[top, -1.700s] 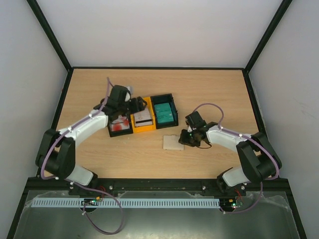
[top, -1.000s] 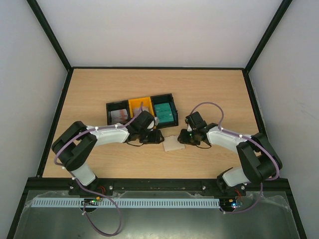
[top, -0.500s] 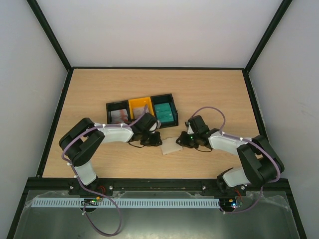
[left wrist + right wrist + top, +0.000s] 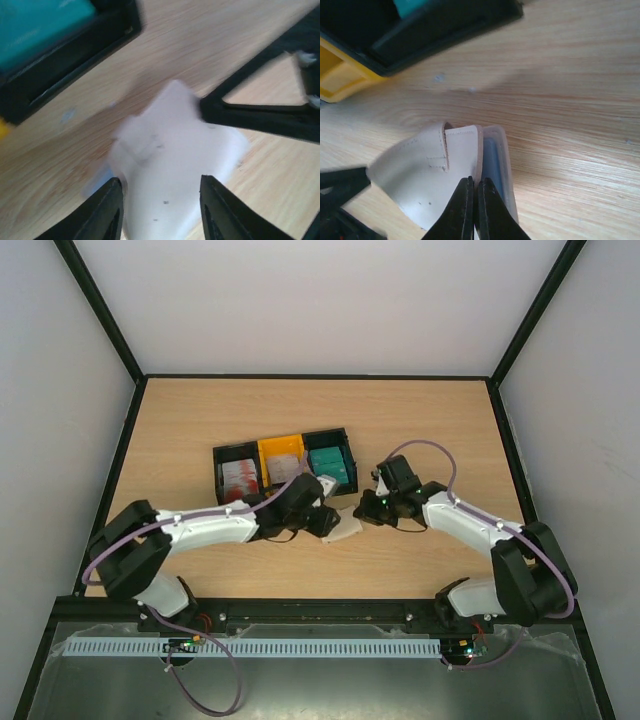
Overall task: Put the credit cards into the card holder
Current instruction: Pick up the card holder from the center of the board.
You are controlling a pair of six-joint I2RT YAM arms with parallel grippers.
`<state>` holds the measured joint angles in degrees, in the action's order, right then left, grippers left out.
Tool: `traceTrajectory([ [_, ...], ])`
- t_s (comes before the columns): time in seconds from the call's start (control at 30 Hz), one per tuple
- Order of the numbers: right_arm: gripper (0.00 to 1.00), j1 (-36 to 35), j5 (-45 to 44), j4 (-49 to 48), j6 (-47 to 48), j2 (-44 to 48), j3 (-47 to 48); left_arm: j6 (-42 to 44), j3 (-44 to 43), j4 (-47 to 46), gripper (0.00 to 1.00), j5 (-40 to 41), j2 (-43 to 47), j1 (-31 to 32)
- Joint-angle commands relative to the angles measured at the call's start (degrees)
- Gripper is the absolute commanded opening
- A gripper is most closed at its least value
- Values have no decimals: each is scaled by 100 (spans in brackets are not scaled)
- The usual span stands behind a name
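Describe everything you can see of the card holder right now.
The card holder is a small beige wallet, leather-like, with stitched edges and a tab. It is held up off the wooden table near the trays. Its flap is lifted and curled, showing light blue inside. The right end effector pinches the flap's edge; the left end effector straddles it, grip unclear.

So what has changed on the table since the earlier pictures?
The left hand left the trays and came to the card holder, which now lies between its fingers. The right hand closed on the holder's flap and lifted it. Trays and credit cards stayed.
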<state>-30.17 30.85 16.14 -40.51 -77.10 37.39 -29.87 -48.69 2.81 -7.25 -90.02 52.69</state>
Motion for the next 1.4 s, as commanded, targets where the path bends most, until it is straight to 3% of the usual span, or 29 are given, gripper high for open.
traceTrajectory([
  [0.0,2,37,-11,1364,-26,147,787,1184,247,-868,49,991,529,633],
  [0.1,2,148,-62,1951,-109,200,1117,1753,643,-1359,66,1823,792,1126],
  [0.2,2,329,22,2278,-288,321,1269,2255,960,-1859,74,2242,869,1456],
  [0.47,2,536,611,2496,-878,432,1173,2593,1294,-2901,74,2634,660,1803],
  [0.77,2,574,837,2033,-2057,579,998,2369,1278,-3808,80,2221,69,1966],
  [0.9,2,574,887,1867,-2424,586,929,2185,1325,-3932,74,2383,-104,2035],
  [1.1,2,574,893,1667,-2780,665,897,2176,1227,-3950,49,2730,-411,2035],
  [1.23,2,574,924,1498,-3020,734,901,2247,1161,-3857,45,2801,-493,2052],
  [1.37,2,574,850,1404,-3226,891,816,2281,1082,-3717,30,2866,-461,2061],
])
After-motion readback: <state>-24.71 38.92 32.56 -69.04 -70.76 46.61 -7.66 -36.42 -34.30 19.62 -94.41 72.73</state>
